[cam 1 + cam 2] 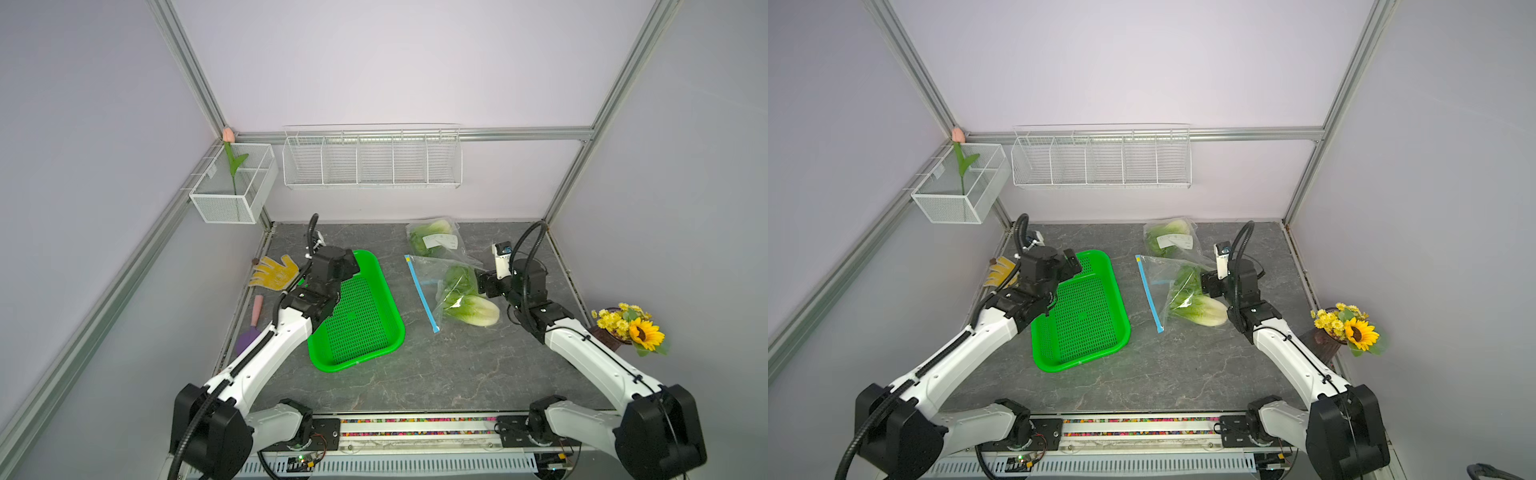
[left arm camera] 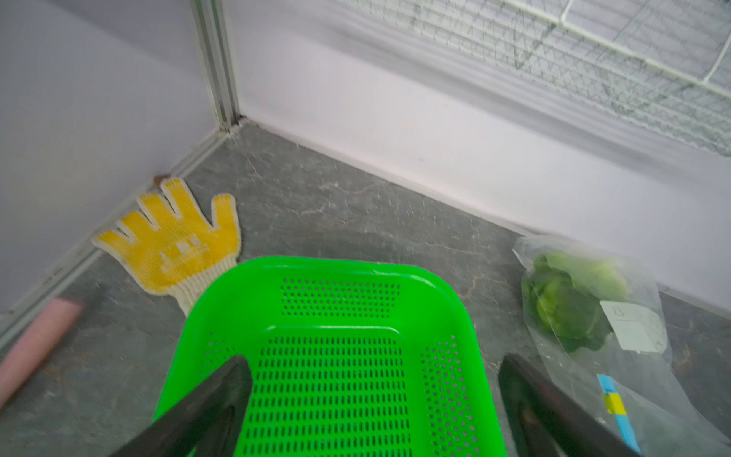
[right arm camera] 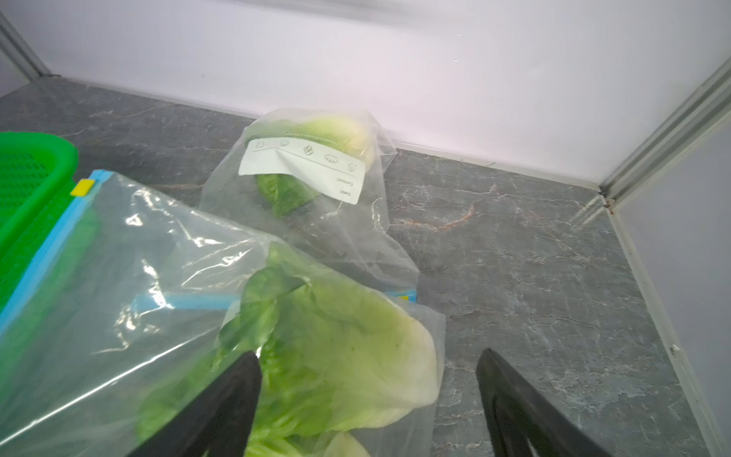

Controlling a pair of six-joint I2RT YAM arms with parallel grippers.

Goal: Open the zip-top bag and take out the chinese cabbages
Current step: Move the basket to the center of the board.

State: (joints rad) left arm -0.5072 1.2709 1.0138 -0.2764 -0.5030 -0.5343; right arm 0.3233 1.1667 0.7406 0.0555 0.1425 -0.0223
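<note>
Chinese cabbages [image 1: 467, 301] lie inside a clear zip-top bag [image 1: 428, 272] on the right half of the dark marbled table [image 1: 436, 374]. Their green leaves point toward the middle of the bag and a pale base sits at its closed end, nearest the right arm. The bag's blue zipper strip [image 1: 422, 293] runs straight along the edge that faces the green basket [image 1: 392, 332], with a yellow slider [image 1: 408, 259] at its far end.

The right gripper [image 3: 368, 354] hangs over the cabbage end of the bag with its jaws spread wide and nothing clamped between them. In the right wrist view one finger crosses the plastic and leaves, while its partner stands over bare table. Whether either touches the bag cannot be told.

A second clear bag [image 1: 436, 239] with a white label and more green leaves sits behind, by the back wall. Its near end is tucked under the first bag.

The basket lies left of the zipper edge, apart from it, and is perforated. The left gripper [image 2: 375, 360] hovers above the basket's far end, jaws fully parted and holding nothing.

A yellow glove [image 1: 274, 272] rests just beyond the basket, and a purple trowel [image 1: 253, 320] with a pink handle lies along the left wall. A sunflower bouquet [image 1: 636, 328] stands at the right edge. On the walls hang a wire rack [image 1: 372, 160] and a mesh box [image 1: 226, 203] with a tulip [image 1: 235, 166].
</note>
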